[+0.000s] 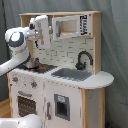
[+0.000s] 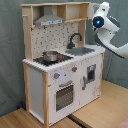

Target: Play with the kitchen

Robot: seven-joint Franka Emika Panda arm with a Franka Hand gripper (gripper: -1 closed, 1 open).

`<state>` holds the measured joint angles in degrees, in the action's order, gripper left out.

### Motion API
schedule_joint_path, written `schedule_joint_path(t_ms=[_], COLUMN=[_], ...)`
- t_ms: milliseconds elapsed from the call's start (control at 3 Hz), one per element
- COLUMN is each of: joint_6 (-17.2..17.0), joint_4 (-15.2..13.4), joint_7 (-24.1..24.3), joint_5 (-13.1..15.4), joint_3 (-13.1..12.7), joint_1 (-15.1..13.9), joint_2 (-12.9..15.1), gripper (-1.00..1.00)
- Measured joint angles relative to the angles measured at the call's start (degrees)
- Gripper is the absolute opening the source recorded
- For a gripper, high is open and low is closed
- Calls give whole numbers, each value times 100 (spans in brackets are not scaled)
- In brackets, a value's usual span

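White and boxy, the claw (image 1: 42, 29) hangs high in front of the kitchen (image 1: 65, 85), level with the range hood (image 2: 49, 21); I cannot tell how its jaws stand. Below it a steel pot (image 2: 50, 55) sits on the stovetop. Beside that lie the grey sink (image 1: 72, 74) and black faucet (image 1: 83, 60).

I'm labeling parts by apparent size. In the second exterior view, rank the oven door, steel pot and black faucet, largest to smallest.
1. Oven door
2. Steel pot and black faucet: look alike, not ranked.
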<state>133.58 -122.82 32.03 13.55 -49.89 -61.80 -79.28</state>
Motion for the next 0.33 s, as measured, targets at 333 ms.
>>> schedule_joint_path(t_ms=[333], joint_6=[151], joint_4=[95], joint_7=[-234], joint_5=[-12], joint_3=[-28], joint_1=[282], joint_2=[5], gripper=[100])
